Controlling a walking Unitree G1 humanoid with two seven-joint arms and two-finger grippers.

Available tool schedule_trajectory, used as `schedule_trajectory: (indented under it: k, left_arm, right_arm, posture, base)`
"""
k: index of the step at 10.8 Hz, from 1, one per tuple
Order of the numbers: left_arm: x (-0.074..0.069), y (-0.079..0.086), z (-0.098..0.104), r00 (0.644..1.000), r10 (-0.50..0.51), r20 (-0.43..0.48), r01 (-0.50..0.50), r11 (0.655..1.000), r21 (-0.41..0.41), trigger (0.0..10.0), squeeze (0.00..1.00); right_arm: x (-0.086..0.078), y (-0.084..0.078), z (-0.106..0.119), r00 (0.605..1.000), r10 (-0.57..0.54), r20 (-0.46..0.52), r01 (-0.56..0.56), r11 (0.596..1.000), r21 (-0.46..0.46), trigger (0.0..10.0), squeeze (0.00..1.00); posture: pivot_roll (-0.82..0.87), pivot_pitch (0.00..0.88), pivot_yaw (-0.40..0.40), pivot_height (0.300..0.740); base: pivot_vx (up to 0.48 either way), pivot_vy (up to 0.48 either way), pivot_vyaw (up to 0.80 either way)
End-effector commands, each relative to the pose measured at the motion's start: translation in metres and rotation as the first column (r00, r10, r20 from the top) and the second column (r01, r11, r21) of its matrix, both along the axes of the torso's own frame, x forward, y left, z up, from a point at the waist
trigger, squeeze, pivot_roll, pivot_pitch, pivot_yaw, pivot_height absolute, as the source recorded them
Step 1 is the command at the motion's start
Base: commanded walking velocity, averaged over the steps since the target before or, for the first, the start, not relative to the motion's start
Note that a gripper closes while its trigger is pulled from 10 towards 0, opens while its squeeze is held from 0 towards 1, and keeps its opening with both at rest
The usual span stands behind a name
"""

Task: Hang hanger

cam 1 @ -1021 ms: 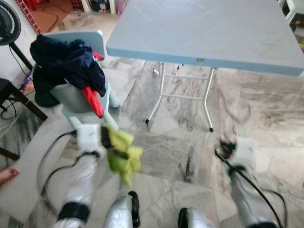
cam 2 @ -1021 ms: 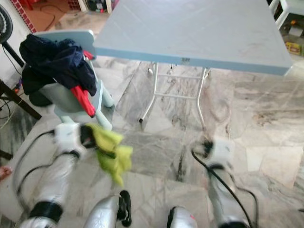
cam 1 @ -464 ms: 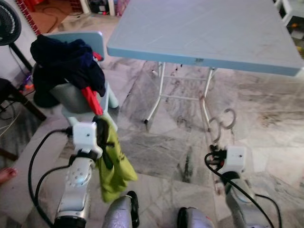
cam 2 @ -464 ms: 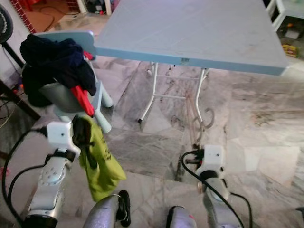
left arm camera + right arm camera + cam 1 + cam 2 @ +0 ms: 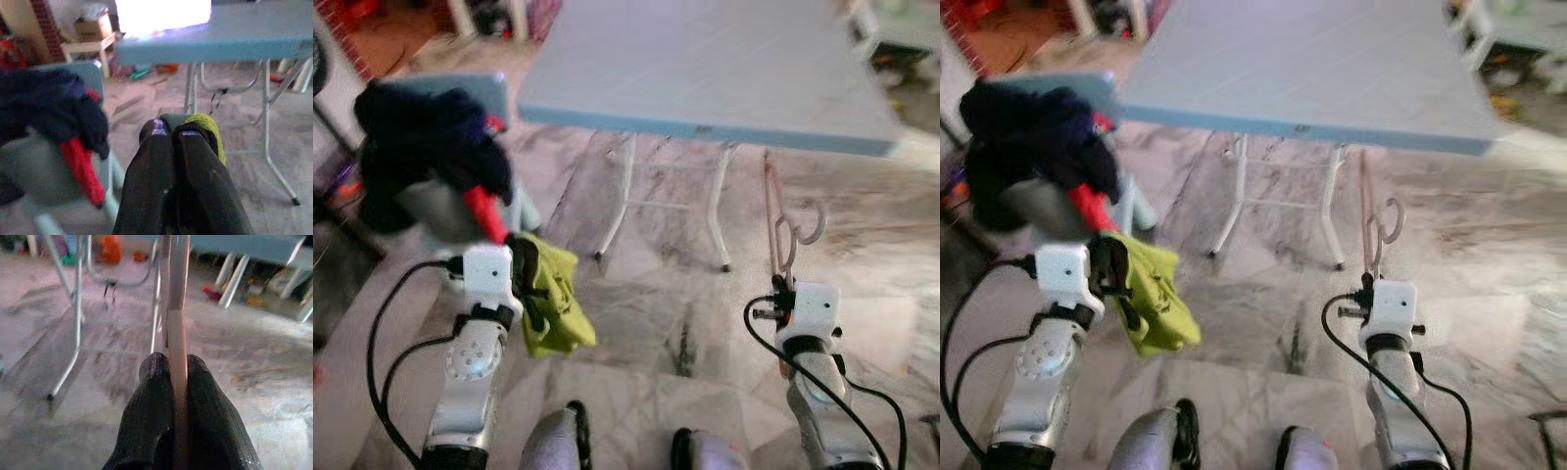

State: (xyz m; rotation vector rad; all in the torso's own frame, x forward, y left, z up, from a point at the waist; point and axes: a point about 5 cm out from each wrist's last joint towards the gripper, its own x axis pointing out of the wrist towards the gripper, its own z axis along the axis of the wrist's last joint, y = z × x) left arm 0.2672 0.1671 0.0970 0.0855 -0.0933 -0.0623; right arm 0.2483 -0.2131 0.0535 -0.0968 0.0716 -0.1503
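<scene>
Firmly in right end effector: hanger

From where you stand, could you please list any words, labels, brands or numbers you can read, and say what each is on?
None can be read.
Small label on the front edge of the table: too small and blurred to read.
Box on the low shelf in the left wrist view: no print can be made out.
Hanger in the right gripper and green cloth in the left gripper: no lettering shows.
</scene>
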Motion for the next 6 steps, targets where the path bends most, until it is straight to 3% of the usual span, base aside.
schedule_trajectory:
  k: [1,2,3,4,5,6]
  left_arm:
    - [0.004,-0.001,0.014,0.999,0.0,0.049,0.0,1.0,-0.004,10.0,0.0]
    - [0.007,-0.004,0.021,0.998,-0.009,0.069,0.01,1.0,-0.006,10.0,0.0]
    - [0.01,-0.004,0.028,0.996,-0.008,0.09,0.008,1.0,-0.004,10.0,0.0]
    - [0.013,-0.005,0.039,0.992,-0.009,0.126,0.009,1.0,-0.002,10.0,0.0]
    - [0.018,-0.005,0.053,0.986,-0.001,0.169,0.002,1.0,-0.007,10.0,0.0]
    - [0.021,-0.005,0.061,0.981,0.002,0.193,-0.001,1.0,-0.009,10.0,0.0]
  right_arm:
    - [0.004,-0.002,0.012,0.998,-0.014,0.062,0.015,1.0,-0.004,10.0,0.0]
    - [0.006,0.001,0.012,0.998,-0.002,0.058,0.003,1.0,-0.008,10.0,0.0]
    - [0.005,-0.002,0.008,0.999,-0.037,0.033,0.039,0.997,-0.068,10.0,0.0]
    - [0.0,-0.014,-0.015,0.985,-0.113,-0.132,0.095,0.986,-0.135,10.0,0.0]
    - [-0.014,-0.019,-0.052,0.912,-0.166,-0.374,0.132,0.985,-0.115,10.0,0.0]
    - [-0.019,-0.015,-0.063,0.89,-0.142,-0.434,0.119,0.99,-0.08,10.0,0.0]
  posture:
    - [0.0,0.144,0.029,0.74]
    - [0.0,0.145,0.028,0.74]
    - [0.0,0.144,0.027,0.74]
    - [0.0,0.142,0.026,0.74]
    - [0.01,0.14,0.025,0.74]
    - [0.02,0.139,0.024,0.74]
  base:
    - [0.412,0.0,0.0]
    - [0.412,0.0,0.0]
    - [0.405,0.0,0.0]
    - [0.405,0.0,0.0]
    - [0.412,0.0,0.0]
    - [0.409,0.0,0.0]
